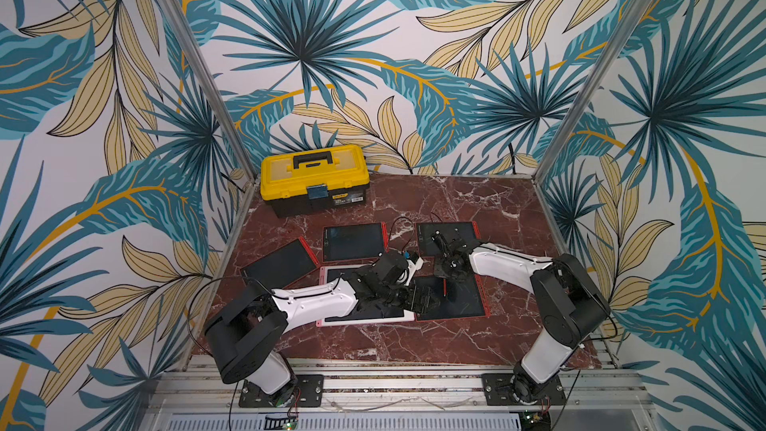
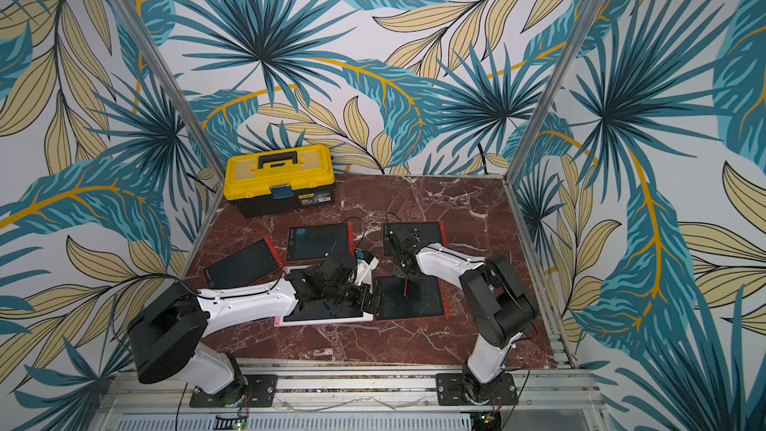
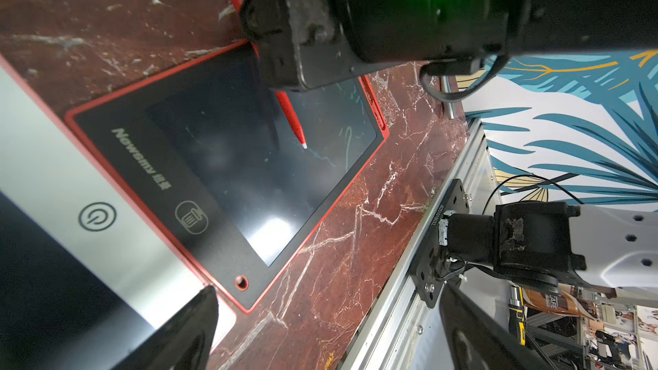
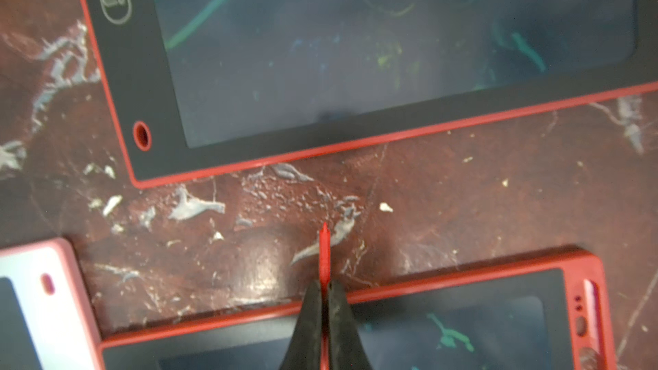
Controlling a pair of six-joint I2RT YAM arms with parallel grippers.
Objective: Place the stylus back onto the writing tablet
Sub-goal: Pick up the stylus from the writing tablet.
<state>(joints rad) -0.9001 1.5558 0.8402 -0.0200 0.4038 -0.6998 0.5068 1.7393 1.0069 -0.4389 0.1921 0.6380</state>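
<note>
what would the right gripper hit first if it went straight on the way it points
Likely the red-framed tablet below it: the right gripper points down at its rim, and the stylus it holds would touch first.

I see smooth red plastic on the pen (image 4: 324, 254), a matt black frame and glossy screen on the tablet (image 3: 228, 172), and a polished marbled tabletop (image 3: 341, 261).

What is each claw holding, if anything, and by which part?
The right claw pinches the red stylus around mid-shaft, both ends sticking out; the left claw is open and empty.
</note>
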